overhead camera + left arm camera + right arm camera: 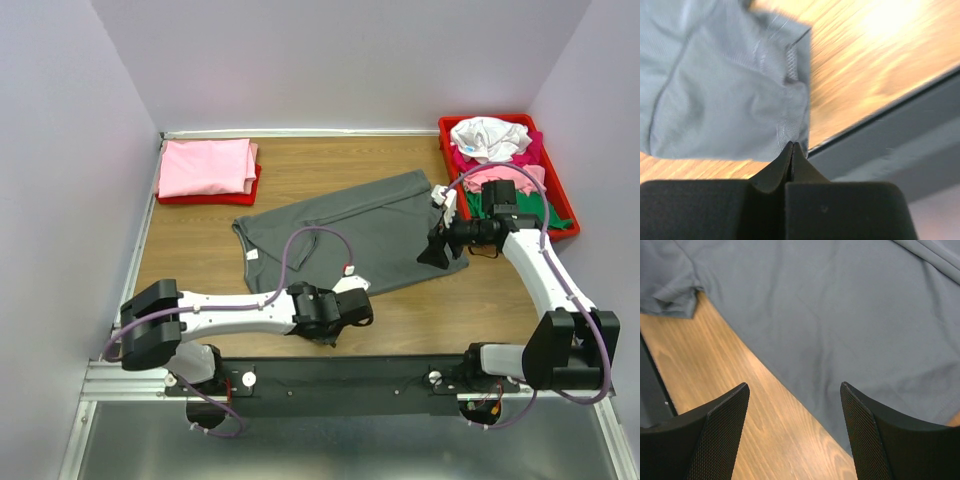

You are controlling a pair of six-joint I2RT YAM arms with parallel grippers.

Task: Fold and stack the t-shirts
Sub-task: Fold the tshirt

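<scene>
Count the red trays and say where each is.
2. One red tray lies far left under a folded pink shirt; the other tray stands far right, holding crumpled shirts.

The top external camera looks steeply down from high at the near side, far enough back to take in the whole wooden table (300, 165). The left wrist camera sits just behind the left gripper (792, 146), very close to a hem corner of the dark grey t-shirt (715, 100). The right wrist camera looks down past the right gripper (795, 390) from slightly farther. All three views share that shirt.
</scene>
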